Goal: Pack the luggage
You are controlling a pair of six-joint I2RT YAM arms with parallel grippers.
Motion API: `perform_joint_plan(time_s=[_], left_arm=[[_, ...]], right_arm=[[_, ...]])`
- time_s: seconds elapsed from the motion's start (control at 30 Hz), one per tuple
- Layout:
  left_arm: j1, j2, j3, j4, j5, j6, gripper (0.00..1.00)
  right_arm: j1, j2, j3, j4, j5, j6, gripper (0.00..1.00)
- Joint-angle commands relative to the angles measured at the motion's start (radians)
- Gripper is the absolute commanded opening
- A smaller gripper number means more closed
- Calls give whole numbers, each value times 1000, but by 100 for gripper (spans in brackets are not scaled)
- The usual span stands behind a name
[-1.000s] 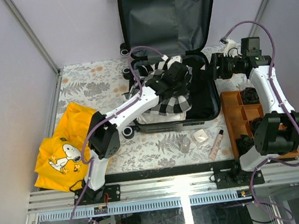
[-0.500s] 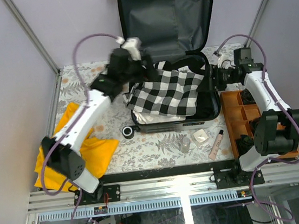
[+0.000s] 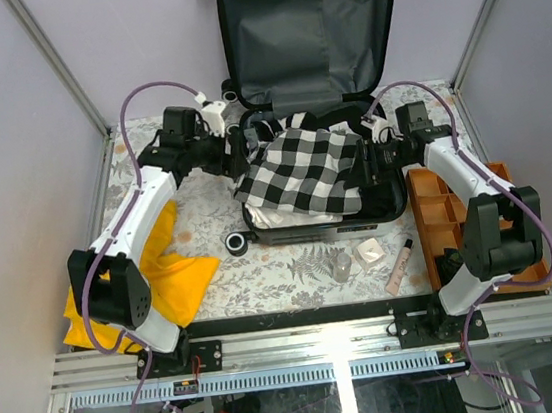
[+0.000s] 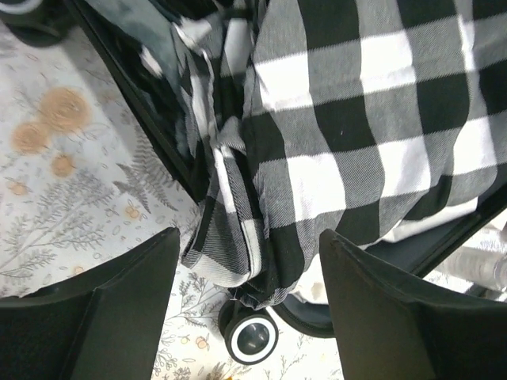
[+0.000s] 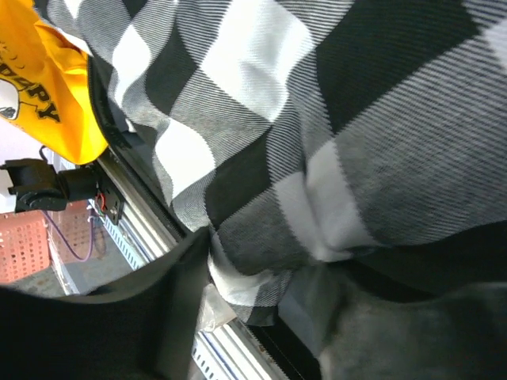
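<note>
The luggage [image 3: 381, 204] lies open at the back of the table, its grey-lined lid [image 3: 309, 21] standing upright. A black-and-white checked cloth [image 3: 307, 167] is spread over the base, and its left edge hangs over the rim. My left gripper [image 3: 239, 153] hovers at that left rim. In the left wrist view the left gripper [image 4: 249, 317] is open, with the hanging cloth edge [image 4: 238, 261] and a suitcase wheel [image 4: 253, 336] between its fingers. My right gripper [image 3: 371, 160] is at the cloth's right edge. There the right gripper [image 5: 277, 317] stands open around a cloth corner [image 5: 245, 269].
A yellow Snoopy shirt [image 3: 153, 272] lies crumpled at the left. An orange compartment tray [image 3: 448, 211] stands at the right. In front of the suitcase sit a clear cup [image 3: 342, 266], a small white box [image 3: 369, 252] and a tube [image 3: 401, 265].
The left gripper let go of the checked cloth, opened and drew back to the suitcase's left rim. The cloth now lies spread out. The right gripper moved left onto the cloth's edge, its jaws narrowing.
</note>
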Motion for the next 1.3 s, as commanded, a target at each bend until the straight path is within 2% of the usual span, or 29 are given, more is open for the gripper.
perform_joint_plan(time_s=[0.0,0.07,0.17,0.2,0.3,0.4,0.47,0.63,0.73,0.8,0.93,0.97,1.03,1.13,1.27], left_arm=[[-15,39,-33,-29,86,31,67],[-48,43,-60,-29,73,31,61],[-113,44,-90,-34,40,45,42],[-131,46,-97,-36,38,44,35],[-174,49,-105,-36,45,24,15],[-206,52,-109,-39,55,4,4],[-220,48,-116,-39,59,-4,0],[-222,14,-161,-71,31,4,0],[-218,-4,-203,-86,14,17,0],[-208,-16,-215,-82,1,17,7],[-172,-32,-145,-98,40,30,44],[-171,-35,-119,-108,37,45,52],[-171,-43,-69,-120,21,76,63],[-167,-43,1,-126,11,144,74],[-171,17,107,-135,109,260,81]], right_arm=[[-2,12,67,-17,5,-9,43],[-4,15,115,-59,15,-36,26],[-18,19,189,-133,24,-78,4],[-27,19,212,-159,31,-89,1],[-71,18,265,-228,29,-126,0],[-118,20,288,-312,41,-178,0],[-144,24,279,-342,47,-211,0],[-152,55,239,-396,25,-264,0],[-152,81,231,-394,20,-263,10],[-152,84,252,-393,31,-261,24],[-152,82,345,-395,78,-256,61],[-153,82,376,-399,112,-258,66],[-165,81,428,-398,153,-265,71],[-196,78,524,-417,151,-298,72],[-172,23,523,-399,0,-341,71]])
